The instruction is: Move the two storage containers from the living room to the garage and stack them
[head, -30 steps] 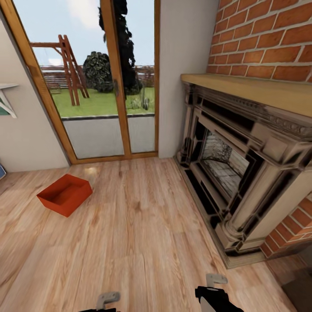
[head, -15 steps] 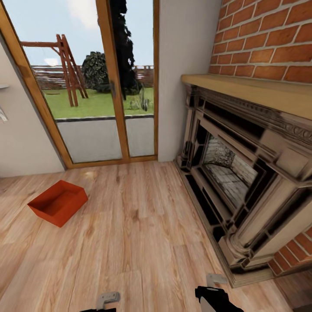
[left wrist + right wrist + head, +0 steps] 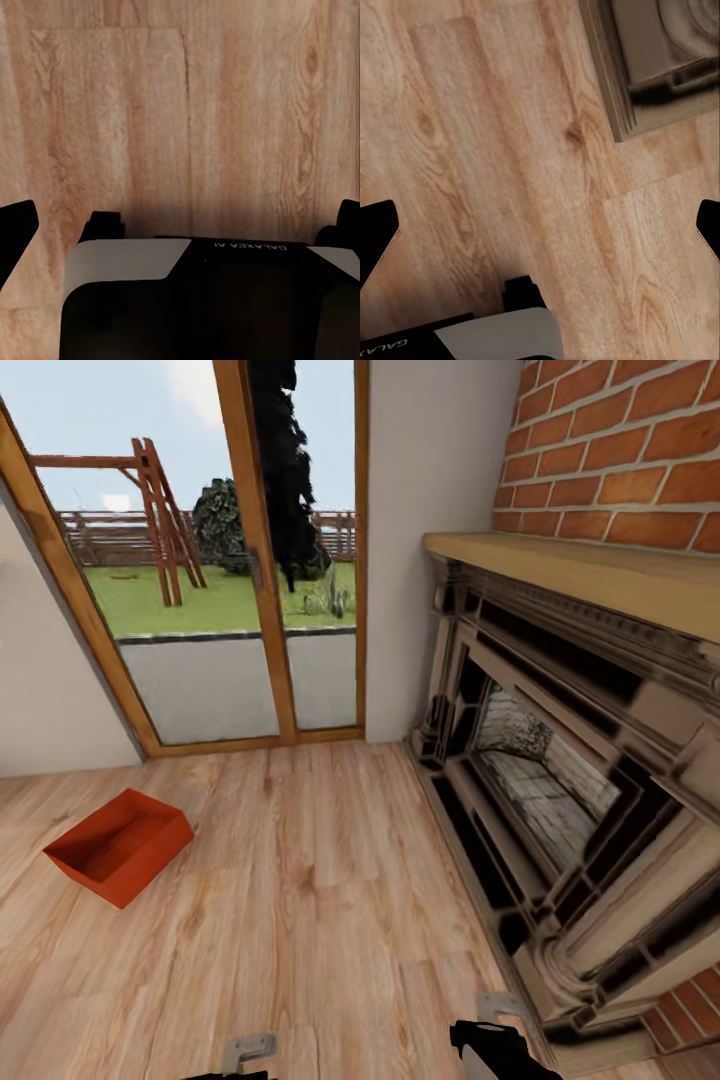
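Both hands (image 3: 180, 225) (image 3: 540, 225) spread wide, empty; storage container (image 3: 118, 846) well ahead, leftward.

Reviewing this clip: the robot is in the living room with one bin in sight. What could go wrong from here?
1. The bin lies far left on the wood floor, near the head view's edge; more drift could lose it from sight.
2. The fireplace stands close on the right, its base by the right end effector; a turn might clip it.
3. Both end effectors are open and empty, the left end effector too, so nothing is grasped yet.
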You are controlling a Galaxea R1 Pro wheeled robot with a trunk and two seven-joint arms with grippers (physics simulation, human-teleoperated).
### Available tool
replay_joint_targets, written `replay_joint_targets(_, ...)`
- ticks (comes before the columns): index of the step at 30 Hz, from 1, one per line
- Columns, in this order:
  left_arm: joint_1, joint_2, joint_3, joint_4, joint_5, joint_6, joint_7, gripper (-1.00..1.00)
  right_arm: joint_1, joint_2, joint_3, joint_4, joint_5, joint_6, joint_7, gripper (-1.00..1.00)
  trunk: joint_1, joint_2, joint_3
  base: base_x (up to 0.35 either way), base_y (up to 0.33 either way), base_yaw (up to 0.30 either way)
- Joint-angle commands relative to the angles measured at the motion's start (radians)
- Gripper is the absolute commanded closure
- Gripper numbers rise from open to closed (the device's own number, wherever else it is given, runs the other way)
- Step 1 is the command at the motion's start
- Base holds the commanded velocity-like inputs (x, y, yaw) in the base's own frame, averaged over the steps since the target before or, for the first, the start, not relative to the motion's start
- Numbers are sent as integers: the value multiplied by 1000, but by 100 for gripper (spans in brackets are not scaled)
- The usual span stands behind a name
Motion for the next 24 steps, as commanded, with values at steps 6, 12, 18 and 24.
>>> replay_joint_targets(6,0,0,3,-2,9,6,-1,-100,-1,-1,9,-2,-5,6,-8,-100,1,-1,-1,329,-66,224)
replay_joint_targets(12,0,0,4,-2,9,7,-1,-100,0,-1,9,-2,-5,6,-8,-100,1,-1,-1,329,6,244)
replay_joint_targets(18,0,0,4,-2,9,7,-1,-100,0,-1,9,-2,-5,6,-8,-100,1,-1,-1,329,83,245)
replay_joint_targets(24,0,0,3,-2,9,7,-1,-100,-1,-1,9,-2,-5,6,-8,-100,1,-1,-1,329,40,245)
